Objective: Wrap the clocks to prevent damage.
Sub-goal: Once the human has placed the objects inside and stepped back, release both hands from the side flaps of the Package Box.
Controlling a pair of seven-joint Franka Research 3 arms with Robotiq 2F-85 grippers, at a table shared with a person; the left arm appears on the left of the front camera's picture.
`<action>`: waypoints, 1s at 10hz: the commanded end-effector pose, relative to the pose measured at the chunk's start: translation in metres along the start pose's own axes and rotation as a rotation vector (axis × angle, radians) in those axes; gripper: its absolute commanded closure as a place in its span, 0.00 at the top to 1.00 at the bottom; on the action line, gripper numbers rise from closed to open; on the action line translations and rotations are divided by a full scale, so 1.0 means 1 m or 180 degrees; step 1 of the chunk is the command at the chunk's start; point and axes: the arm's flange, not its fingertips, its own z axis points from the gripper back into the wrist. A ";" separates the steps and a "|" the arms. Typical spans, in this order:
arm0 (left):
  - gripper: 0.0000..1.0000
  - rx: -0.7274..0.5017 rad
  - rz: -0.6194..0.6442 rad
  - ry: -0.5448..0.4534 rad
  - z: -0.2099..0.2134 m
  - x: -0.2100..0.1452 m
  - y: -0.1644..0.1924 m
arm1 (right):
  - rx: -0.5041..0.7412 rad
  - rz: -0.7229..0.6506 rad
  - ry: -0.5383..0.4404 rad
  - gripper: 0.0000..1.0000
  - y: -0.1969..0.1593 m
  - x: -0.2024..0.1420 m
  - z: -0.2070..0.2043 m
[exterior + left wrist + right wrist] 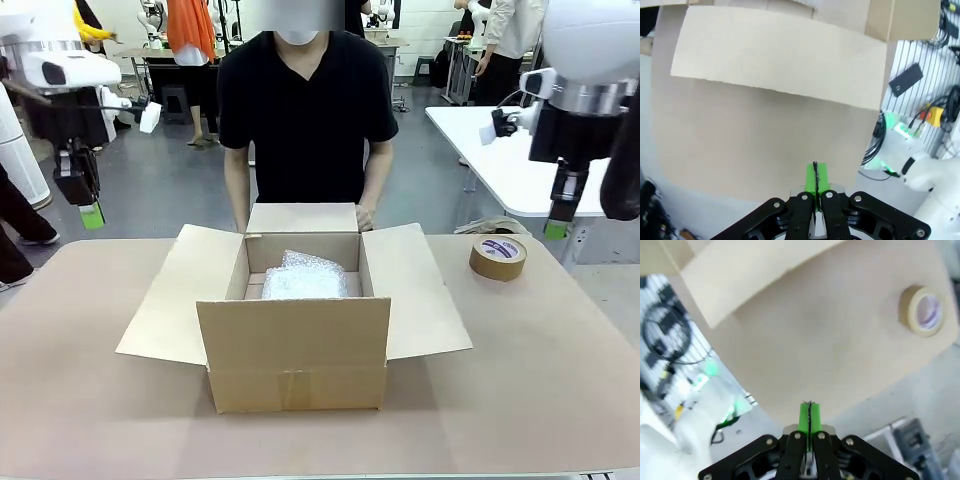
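Observation:
An open cardboard box (297, 345) stands mid-table with all its flaps spread. Inside it lies a bundle of clear bubble wrap (303, 278); whatever it covers is hidden, so no clock face is visible. A person in a black shirt stands behind the box with a hand (364, 216) at the rear flap. My left gripper (92, 215) hangs shut high over the table's left end, its green pads pressed together (815, 176). My right gripper (555, 229) hangs shut above the table's right end, with nothing between its green pads (809, 417).
A roll of brown packing tape (498, 257) (921, 311) lies on the table at the right, behind the box's right flap (412, 290). The left flap (172, 295) (780, 55) reaches out over the brown tabletop (520, 380).

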 end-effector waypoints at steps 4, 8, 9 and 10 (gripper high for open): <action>0.00 0.0087 -0.0556 -0.0158 -0.037 -0.015 0.000 | 0.0385 0.0635 -0.0382 0.01 -0.013 -0.035 -0.035; 0.00 -0.0064 -0.0773 0.0044 -0.048 -0.006 0.003 | 0.0378 0.0607 -0.0314 0.01 -0.015 -0.034 -0.043; 0.00 -0.0014 -0.0642 -0.0018 -0.044 -0.008 0.000 | 0.0378 0.0607 -0.0314 0.01 -0.015 -0.034 -0.043; 0.00 -0.0014 -0.0642 -0.0018 -0.044 -0.008 0.000 | 0.0378 0.0607 -0.0314 0.01 -0.015 -0.034 -0.043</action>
